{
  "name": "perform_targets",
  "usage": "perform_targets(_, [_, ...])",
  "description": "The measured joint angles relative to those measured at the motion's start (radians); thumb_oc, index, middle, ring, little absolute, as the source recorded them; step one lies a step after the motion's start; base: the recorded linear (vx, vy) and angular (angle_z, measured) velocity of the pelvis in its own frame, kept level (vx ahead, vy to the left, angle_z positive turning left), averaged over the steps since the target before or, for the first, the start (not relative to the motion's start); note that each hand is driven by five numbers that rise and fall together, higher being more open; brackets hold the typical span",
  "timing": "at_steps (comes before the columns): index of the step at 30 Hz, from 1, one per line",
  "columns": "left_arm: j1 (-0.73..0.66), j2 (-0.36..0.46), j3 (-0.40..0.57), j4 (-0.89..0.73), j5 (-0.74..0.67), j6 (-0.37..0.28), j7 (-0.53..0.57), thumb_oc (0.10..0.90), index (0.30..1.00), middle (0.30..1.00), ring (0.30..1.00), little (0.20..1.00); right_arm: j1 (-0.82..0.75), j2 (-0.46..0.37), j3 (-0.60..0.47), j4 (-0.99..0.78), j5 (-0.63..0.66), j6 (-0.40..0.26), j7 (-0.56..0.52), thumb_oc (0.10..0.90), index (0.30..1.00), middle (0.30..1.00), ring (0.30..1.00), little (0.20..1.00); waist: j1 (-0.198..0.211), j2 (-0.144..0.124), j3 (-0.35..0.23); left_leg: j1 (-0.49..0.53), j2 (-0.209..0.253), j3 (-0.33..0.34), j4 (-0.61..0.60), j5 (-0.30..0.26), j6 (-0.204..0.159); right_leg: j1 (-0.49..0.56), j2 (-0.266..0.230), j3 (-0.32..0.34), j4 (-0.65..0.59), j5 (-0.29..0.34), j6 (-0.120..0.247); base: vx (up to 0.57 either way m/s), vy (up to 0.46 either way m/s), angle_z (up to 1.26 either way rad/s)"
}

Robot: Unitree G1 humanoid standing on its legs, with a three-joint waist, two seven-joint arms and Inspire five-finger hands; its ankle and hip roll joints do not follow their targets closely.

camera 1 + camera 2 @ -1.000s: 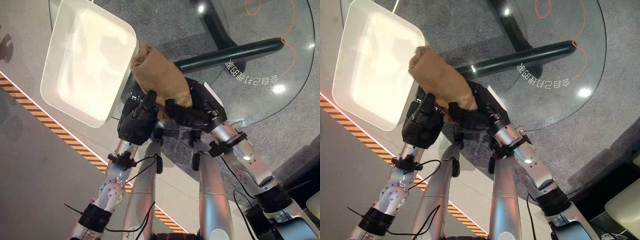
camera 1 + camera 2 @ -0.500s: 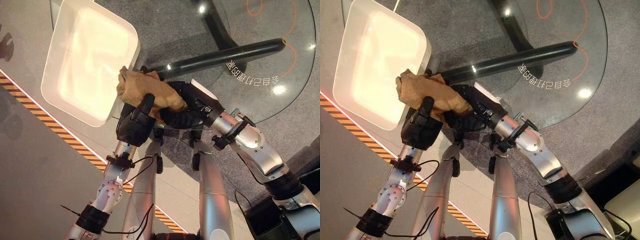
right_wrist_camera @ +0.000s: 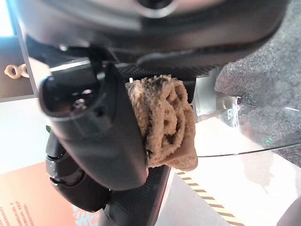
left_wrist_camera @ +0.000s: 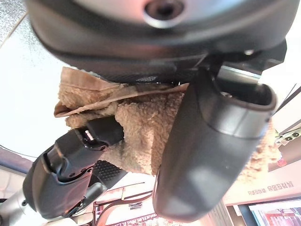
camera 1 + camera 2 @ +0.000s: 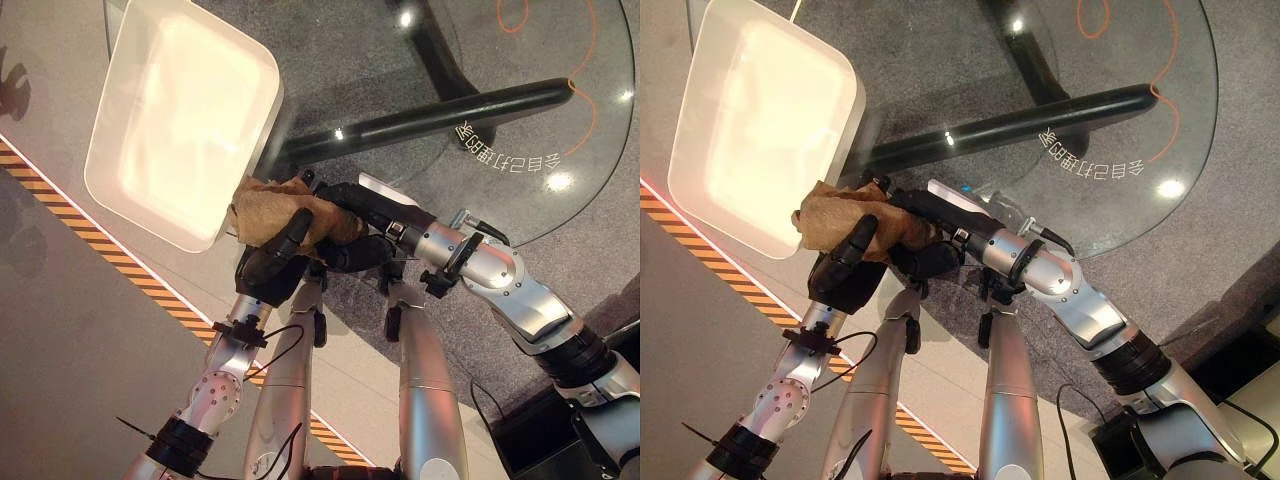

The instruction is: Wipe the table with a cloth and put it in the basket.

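— Because only the right hand grips it, how should the transfer go?
— Left robot hand (image 5: pixel 268 262) is open at the cloth and right robot hand (image 5: pixel 362 212) is curled round it at the glass table's (image 5: pixel 420 60) near edge; only the right one has to release. Tan, fuzzy, bunched. White basket (image 5: pixel 120 190) lies just beyond.

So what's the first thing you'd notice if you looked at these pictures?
First, the fuzzy brown cloth, bunched up between the left robot hand and the right robot hand, right at the near edge of the round glass table. Next comes the big white basket, sitting on the table's left side, just beyond the cloth.
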Motion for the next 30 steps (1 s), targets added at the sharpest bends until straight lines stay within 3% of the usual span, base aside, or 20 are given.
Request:
perform_targets(1, [0.0,0.0,0.0,0.0,0.0,0.0,0.0,0.69,0.806,0.806,0.806,0.79,0.0,0.0,0.0,0.0,0.0,0.0,0.0,0.1,0.3,0.3,0.3,0.2,0.0,0.0,0.0,0.0,0.0,0.0,0.0,0.0,0.0,0.0,0.0,0.0,0.0,0.0,0.0,0.0,0.0,0.0])
perform_targets(2, [0.0,-0.002,-0.003,0.0,0.0,-0.008,0.0,0.122,0.319,0.319,0.319,0.222,-0.001,0.0,0.0,0.0,0.0,0.0,0.0,0.1,0.3,0.3,0.3,0.2,0.0,0.0,0.0,0.0,0.001,0.0,0.0,0.0,0.0,0.0,0.0,0.0,0.0,0.0,0.0,0.0,0.0,0.0])
perform_targets(3, [0.0,-0.003,-0.003,0.0,0.0,-0.01,0.0,0.1,0.3,0.3,0.3,0.2,0.0,0.001,0.0,0.0,0.0,0.0,0.0,0.1,0.3,0.3,0.3,0.2,0.0,0.0,0.0,0.0,0.001,0.0,0.0,0.0,0.0,0.0,0.0,0.0,0.0,0.0,0.0,0.0,0.0,0.0])
perform_targets(10, [-0.006,-0.021,0.003,0.006,-0.014,-0.052,0.019,0.1,0.3,0.3,0.3,0.2,0.001,0.005,0.012,-0.027,-0.038,0.006,-0.002,0.1,0.3,0.3,0.3,0.2,0.001,0.0,0.0,0.0,0.0,-0.002,0.0,0.001,-0.001,0.0,0.0,-0.002,0.002,0.0,0.0,0.0,0.0,0.0])
perform_targets(11, [-0.005,-0.025,0.005,0.007,-0.016,-0.052,0.019,0.1,0.3,0.3,0.3,0.2,0.003,0.008,0.012,-0.027,-0.038,0.007,-0.003,0.144,0.338,0.338,0.338,0.244,0.001,0.0,0.0,0.0,0.0,-0.003,0.0,0.001,-0.001,0.0,0.0,-0.002,0.002,0.0,0.0,0.0,0.0,0.0])
perform_targets(12, [-0.006,-0.027,0.006,0.008,-0.016,-0.052,0.019,0.1,0.3,0.3,0.3,0.2,0.003,0.008,0.013,-0.028,-0.038,0.007,-0.003,0.364,0.526,0.526,0.526,0.464,0.0,0.0,0.0,0.0,0.0,-0.003,0.0,0.001,-0.001,0.0,0.0,-0.002,0.002,0.0,0.0,0.0,0.0,0.0])
perform_targets(13, [-0.006,-0.028,0.008,0.009,-0.016,-0.052,0.019,0.1,0.3,0.3,0.3,0.2,0.003,0.008,0.014,-0.029,-0.039,0.007,-0.003,0.762,0.867,0.867,0.867,0.862,0.0,0.0,0.0,0.0,0.0,-0.003,0.0,0.001,-0.001,0.0,0.0,-0.002,0.002,0.0,0.0,0.0,0.0,0.0])
perform_targets(14, [-0.007,-0.029,0.011,0.011,-0.015,-0.053,0.019,0.1,0.3,0.3,0.3,0.2,0.004,0.01,0.015,-0.03,-0.039,0.007,-0.003,0.8,0.9,0.9,0.9,0.9,-0.001,0.0,0.0,0.0,0.0,-0.003,0.0,0.001,-0.001,0.0,0.0,-0.002,0.003,0.0,0.0,0.0,0.0,0.0])
perform_targets(25, [-0.024,-0.021,0.036,0.014,-0.01,-0.052,0.018,0.1,0.3,0.3,0.3,0.2,0.044,-0.008,0.007,-0.072,-0.036,-0.015,-0.011,0.8,0.9,0.9,0.9,0.9,-0.004,0.0,0.0,0.001,0.0,-0.003,0.001,0.001,-0.001,0.001,0.0,-0.002,0.003,0.0,0.0,0.0,0.0,0.0])
perform_targets(30, [-0.037,-0.017,0.031,0.013,0.016,-0.046,0.018,0.1,0.3,0.3,0.3,0.2,0.089,-0.013,-0.014,-0.078,-0.038,-0.064,-0.044,0.8,0.9,0.9,0.9,0.9,-0.011,-0.022,0.0,0.002,0.001,-0.003,0.002,0.001,-0.001,0.003,0.001,-0.002,0.004,0.0,0.0,0.0,0.0,0.0])
